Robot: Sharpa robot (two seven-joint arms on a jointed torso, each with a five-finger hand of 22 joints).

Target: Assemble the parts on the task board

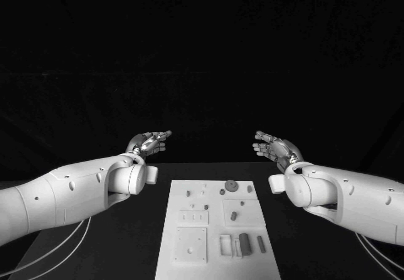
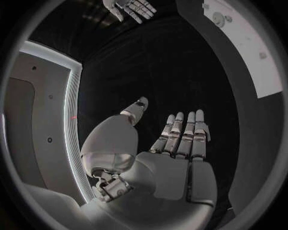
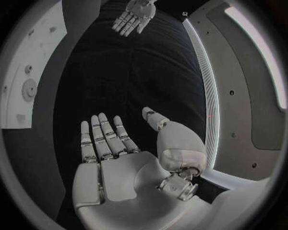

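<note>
The left hand (image 1: 148,142) is up in the air past the far end of the task board (image 1: 217,230), with its fingers straight and apart — it holds nothing. The right hand (image 1: 275,146) is the same: up, spread out, and bare. The two palms face each other across the gap. In the left wrist view the left hand (image 2: 177,143) has its flat palm showing, and the right hand (image 2: 133,8) shows small and far off. In the right wrist view the right hand (image 3: 114,143) is flat and spread too.

The step seems to be the very start: reach down and pick a first part. To do it well, a hand should come down slowly over one small piece and pinch it from its sides. It should keep clear of the other pieces near it, since they are small and would likely slide or tip.

The board lies flat in the middle of the black worktop (image 1: 143,233), below and between the arms. There is one board, two arms and two hands. On the board the round part (image 1: 230,185) and the dark bar (image 1: 244,243) stand out — the other parts are too small to count for sure.
</note>
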